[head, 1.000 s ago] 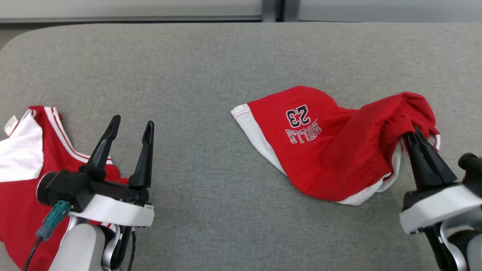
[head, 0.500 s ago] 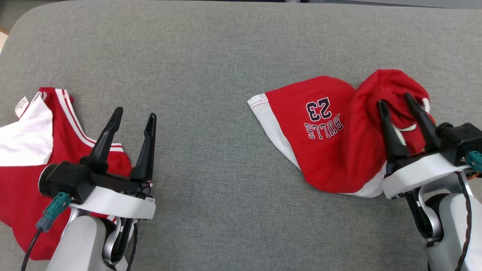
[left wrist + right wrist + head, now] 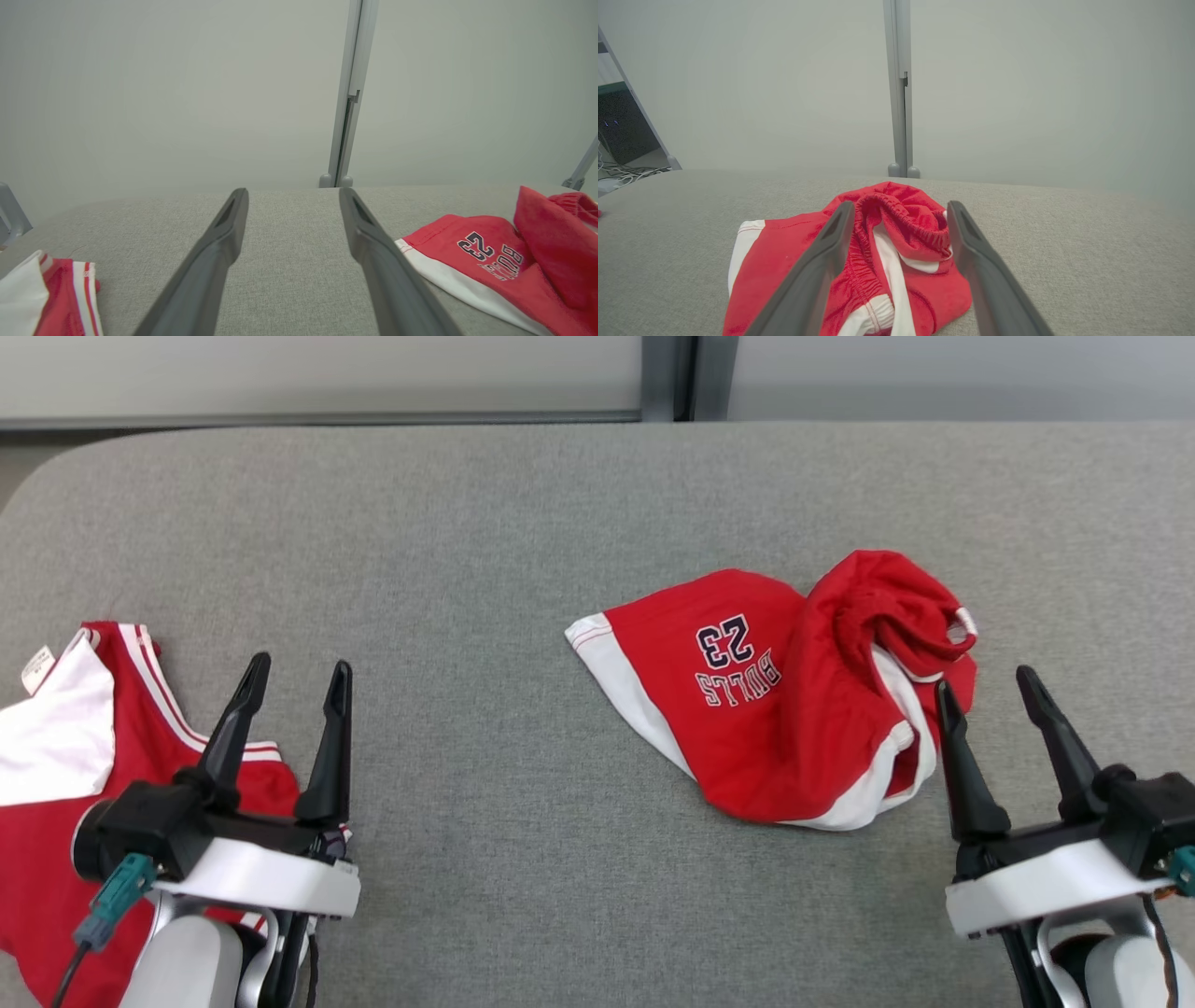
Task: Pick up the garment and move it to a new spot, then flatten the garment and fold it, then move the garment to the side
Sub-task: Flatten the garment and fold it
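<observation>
Just beyond the gaping right tool [image 3: 982, 678], the shorts [image 3: 747, 728] lie crumpled.

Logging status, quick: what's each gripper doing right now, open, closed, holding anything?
Left gripper: open, holding nothing.
Right gripper: open, not gripping the crumpled red-and-white cloth shorts.

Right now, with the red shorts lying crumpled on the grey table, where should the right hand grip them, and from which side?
I would grip the gathered elastic waistband of the red shorts, coming from the robot's near right, where the open right hand hovers. That end is bunched into a raised ridge, easy to pinch; the leg with the number 23 lies flat.
</observation>
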Tool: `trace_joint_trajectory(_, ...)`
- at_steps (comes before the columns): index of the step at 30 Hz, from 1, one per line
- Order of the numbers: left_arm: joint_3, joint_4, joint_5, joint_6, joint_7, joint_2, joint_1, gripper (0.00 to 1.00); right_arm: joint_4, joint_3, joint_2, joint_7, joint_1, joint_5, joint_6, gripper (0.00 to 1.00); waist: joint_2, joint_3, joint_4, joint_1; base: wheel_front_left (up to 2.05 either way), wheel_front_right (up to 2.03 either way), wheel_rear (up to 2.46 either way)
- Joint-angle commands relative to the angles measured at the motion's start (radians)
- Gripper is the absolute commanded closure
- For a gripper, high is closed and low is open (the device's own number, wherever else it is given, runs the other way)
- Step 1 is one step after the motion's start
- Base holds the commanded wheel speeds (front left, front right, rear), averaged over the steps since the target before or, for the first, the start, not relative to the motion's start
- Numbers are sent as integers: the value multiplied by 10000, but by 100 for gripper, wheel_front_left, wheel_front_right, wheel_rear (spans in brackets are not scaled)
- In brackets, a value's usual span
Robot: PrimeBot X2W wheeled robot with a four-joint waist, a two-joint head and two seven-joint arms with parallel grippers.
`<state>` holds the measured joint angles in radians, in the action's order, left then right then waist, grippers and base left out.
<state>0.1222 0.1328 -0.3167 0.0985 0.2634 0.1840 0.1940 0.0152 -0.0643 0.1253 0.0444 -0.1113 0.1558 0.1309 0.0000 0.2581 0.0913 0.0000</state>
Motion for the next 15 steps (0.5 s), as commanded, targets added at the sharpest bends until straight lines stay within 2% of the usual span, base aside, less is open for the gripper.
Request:
trace_joint_trajectory(1,-105,24,67,-86,15,76,-264,0,267,-7,-47,-55,331,-34,-3,0,0,-422,-204,0,0,0,0)
trace_joint_trajectory(7,-150,43,103,-220,15,125,-859,0,738,48,-255,-305,1225,110,-3,0,0,-979,-254,0,0,0,0)
trace_joint_trajectory(15,-108,-207,19,-313,-53,141,-1094,0,944,141,-365,-377,1489,157,-3,0,0,-1019,-241,0,0,0,0)
